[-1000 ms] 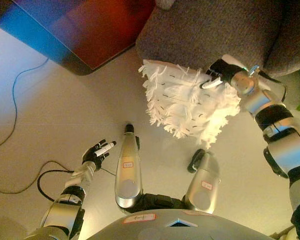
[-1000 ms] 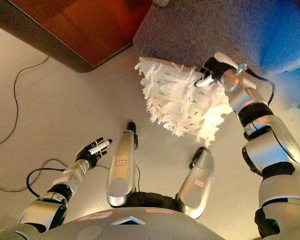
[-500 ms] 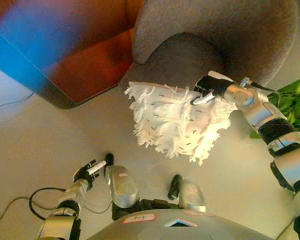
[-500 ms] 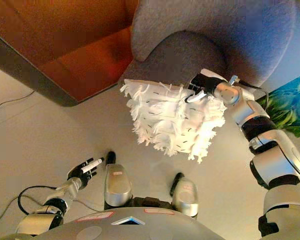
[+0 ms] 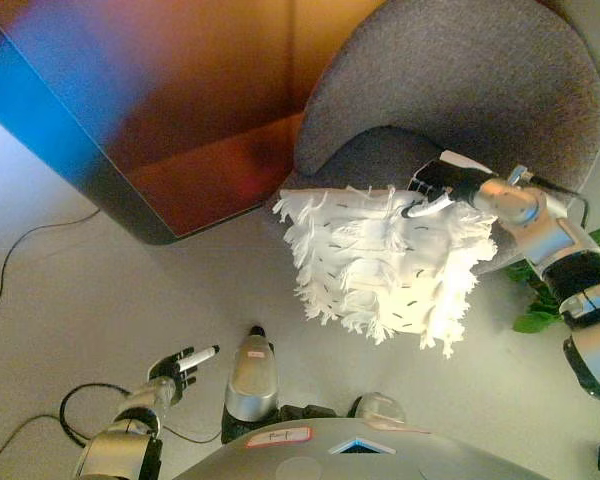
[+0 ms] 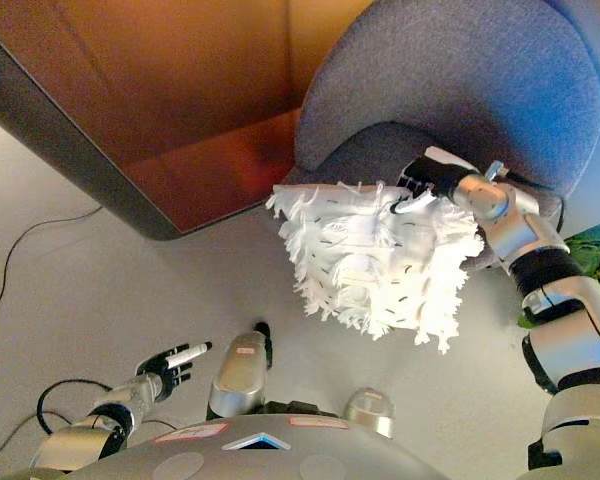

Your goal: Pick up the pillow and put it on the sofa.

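Observation:
A white shaggy pillow point(image 5: 385, 262) with fringed edges hangs in the air in front of a grey rounded sofa chair point(image 5: 460, 90). My right hand point(image 5: 438, 186) is shut on the pillow's upper right edge, holding it just before the chair's seat point(image 5: 370, 160). The pillow also shows in the right eye view point(image 6: 380, 260), with my right hand point(image 6: 426, 184) on it. My left hand point(image 5: 182, 364) is low at the lower left, fingers straight and empty, near the floor.
A reddish-brown wooden cabinet point(image 5: 170, 110) with a dark edge stands left of the chair. A green plant point(image 5: 565, 290) sits at the right by the chair. Pale floor point(image 5: 80, 300) lies below.
The view has tilted up and shifted, bringing more of the chair into sight. My right hand has carried the pillow closer to the chair's seat. The left hand stays low.

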Available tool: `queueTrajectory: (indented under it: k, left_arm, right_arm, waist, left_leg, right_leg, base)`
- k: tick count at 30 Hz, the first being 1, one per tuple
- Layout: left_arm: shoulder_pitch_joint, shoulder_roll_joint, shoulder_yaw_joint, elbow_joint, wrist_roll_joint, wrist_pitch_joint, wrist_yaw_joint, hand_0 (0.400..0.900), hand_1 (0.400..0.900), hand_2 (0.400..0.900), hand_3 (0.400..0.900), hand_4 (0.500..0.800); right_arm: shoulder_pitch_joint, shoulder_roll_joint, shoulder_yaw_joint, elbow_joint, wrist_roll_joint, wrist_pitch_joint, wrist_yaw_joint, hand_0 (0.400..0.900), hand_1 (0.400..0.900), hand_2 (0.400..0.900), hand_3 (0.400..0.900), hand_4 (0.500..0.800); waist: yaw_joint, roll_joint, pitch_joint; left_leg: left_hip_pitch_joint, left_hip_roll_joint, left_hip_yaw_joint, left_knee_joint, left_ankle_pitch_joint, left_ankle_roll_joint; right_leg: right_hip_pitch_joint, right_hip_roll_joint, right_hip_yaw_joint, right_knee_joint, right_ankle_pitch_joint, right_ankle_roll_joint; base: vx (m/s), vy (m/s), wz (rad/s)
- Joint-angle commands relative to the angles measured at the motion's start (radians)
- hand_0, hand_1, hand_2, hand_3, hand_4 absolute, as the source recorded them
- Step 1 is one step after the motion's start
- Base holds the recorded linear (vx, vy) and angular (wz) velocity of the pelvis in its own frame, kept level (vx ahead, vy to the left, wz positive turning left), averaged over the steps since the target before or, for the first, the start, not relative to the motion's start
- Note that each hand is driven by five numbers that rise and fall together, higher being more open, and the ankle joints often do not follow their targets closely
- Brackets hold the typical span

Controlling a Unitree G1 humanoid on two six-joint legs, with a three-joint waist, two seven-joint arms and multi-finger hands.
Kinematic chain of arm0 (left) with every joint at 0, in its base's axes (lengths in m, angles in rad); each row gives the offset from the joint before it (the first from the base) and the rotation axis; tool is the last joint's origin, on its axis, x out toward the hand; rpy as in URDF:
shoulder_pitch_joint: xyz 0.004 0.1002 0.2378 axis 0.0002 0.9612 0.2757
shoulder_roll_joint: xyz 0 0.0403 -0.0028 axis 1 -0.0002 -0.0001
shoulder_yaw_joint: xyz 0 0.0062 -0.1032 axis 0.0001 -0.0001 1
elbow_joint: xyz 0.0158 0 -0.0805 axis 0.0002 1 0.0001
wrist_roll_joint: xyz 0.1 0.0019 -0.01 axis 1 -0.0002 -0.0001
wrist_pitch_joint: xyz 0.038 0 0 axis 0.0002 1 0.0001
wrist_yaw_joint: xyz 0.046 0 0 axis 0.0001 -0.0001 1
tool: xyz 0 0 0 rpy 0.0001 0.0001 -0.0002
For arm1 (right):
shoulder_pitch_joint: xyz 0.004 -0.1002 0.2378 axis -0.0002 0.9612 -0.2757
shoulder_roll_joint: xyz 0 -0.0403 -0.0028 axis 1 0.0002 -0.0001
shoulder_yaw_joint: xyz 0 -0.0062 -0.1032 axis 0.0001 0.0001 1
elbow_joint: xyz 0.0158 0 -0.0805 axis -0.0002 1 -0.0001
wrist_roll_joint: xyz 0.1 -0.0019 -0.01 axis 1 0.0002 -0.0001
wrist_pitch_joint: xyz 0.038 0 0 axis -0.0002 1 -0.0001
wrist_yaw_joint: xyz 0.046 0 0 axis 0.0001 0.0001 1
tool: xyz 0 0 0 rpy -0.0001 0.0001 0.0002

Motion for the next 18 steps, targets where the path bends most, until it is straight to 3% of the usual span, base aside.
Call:
queueTrajectory:
  k: [1, 3, 6, 8, 10, 11, 14, 18]
  left_arm:
    - [0.008, 0.074, -0.074, -0.002, 0.060, -0.038, -0.007, 0.900, 0.900, 0.900, 0.900, 0.800]
    - [-0.001, 0.075, -0.081, -0.001, 0.053, -0.038, 0.008, 0.900, 0.900, 0.900, 0.900, 0.800]
    - [-0.010, 0.083, -0.087, -0.005, 0.031, -0.022, 0.019, 0.900, 0.900, 0.900, 0.900, 0.800]
    - [0.005, 0.083, -0.075, -0.001, 0.011, -0.023, 0.029, 0.900, 0.900, 0.900, 0.900, 0.800]
    - [0.041, 0.083, -0.059, 0.010, 0.007, -0.037, 0.027, 0.900, 0.900, 0.900, 0.900, 0.800]
    - [0.058, 0.081, -0.048, 0.023, 0.010, -0.043, 0.019, 0.900, 0.900, 0.900, 0.900, 0.800]
    - [0.099, 0.065, -0.033, 0.061, 0.025, -0.063, -0.002, 0.900, 0.900, 0.900, 0.900, 0.800]
    - [0.131, 0.059, -0.019, 0.082, 0.008, -0.087, -0.015, 0.900, 0.900, 0.900, 0.900, 0.800]
  right_arm:
    - [-0.110, -0.052, -0.159, -0.040, 0.087, -0.052, -0.087, 0.400, 0.400, 0.400, 0.400, 0.500]
    - [-0.138, -0.061, -0.146, -0.011, 0.111, -0.065, -0.078, 0.400, 0.400, 0.400, 0.400, 0.500]
    - [-0.181, -0.067, -0.148, 0.064, 0.144, -0.057, -0.063, 0.400, 0.400, 0.400, 0.400, 0.500]
    - [-0.177, -0.060, -0.170, 0.095, 0.166, -0.036, -0.067, 0.400, 0.400, 0.400, 0.400, 0.500]
    - [-0.180, -0.083, -0.170, 0.144, 0.204, -0.031, -0.068, 0.400, 0.400, 0.400, 0.400, 0.500]
    - [-0.195, -0.095, -0.170, 0.206, 0.215, -0.060, -0.058, 0.400, 0.400, 0.400, 0.400, 0.500]
    - [-0.259, -0.122, -0.150, 0.345, 0.233, -0.092, -0.023, 0.400, 0.400, 0.400, 0.400, 0.500]
    - [-0.353, -0.152, -0.135, 0.460, 0.238, -0.046, -0.027, 0.400, 0.400, 0.400, 0.400, 0.500]
  waist:
    - [-0.033, -0.025, -0.095]
    - [-0.038, -0.026, -0.092]
    - [-0.083, -0.029, -0.056]
    - [-0.068, -0.030, -0.045]
    - [-0.055, -0.038, -0.051]
    - [-0.039, -0.037, -0.053]
    - [-0.009, -0.032, -0.066]
    - [0.027, -0.005, -0.081]
  left_leg:
    - [0.041, -0.031, 0.005, -0.147, 0.144, 0.011]
    - [0.081, -0.033, -0.001, -0.184, 0.142, 0.006]
    - [0.126, -0.022, -0.032, -0.195, 0.089, 0.007]
    - [0.109, 0.000, -0.036, -0.161, 0.075, 0.013]
    - [0.097, -0.008, -0.063, -0.173, 0.091, 0.007]
    - [0.103, -0.005, -0.070, -0.200, 0.109, -0.006]
    - [0.118, -0.010, -0.092, -0.281, 0.149, -0.028]
    - [0.098, -0.011, -0.109, -0.351, 0.198, -0.053]
  right_leg:
    - [-0.017, 0.142, 0.017, 0.039, 0.141, 0.000]
    - [-0.045, 0.136, -0.017, -0.042, 0.145, -0.012]
    - [-0.265, 0.099, 0.053, -0.120, 0.262, 0.009]
    - [-0.234, 0.100, 0.012, -0.101, 0.173, -0.008]
    - [-0.182, 0.161, 0.019, -0.180, 0.138, -0.017]
    - [-0.148, 0.172, -0.010, -0.222, 0.118, -0.027]
    - [-0.085, 0.207, -0.026, -0.309, 0.101, -0.042]
    - [-0.057, 0.228, -0.060, -0.344, 0.070, -0.061]
  base:
    - [0.40, -0.139, 0.42]
    - [0.29, -0.210, 0.36]
    - [0.23, -0.278, 0.74]
    - [0.18, -0.272, 0.40]
    - [0.18, -0.297, 0.35]
    - [0.24, -0.247, 0.22]
    - [0.23, -0.152, 0.08]
    - [0.10, -0.099, 0.07]
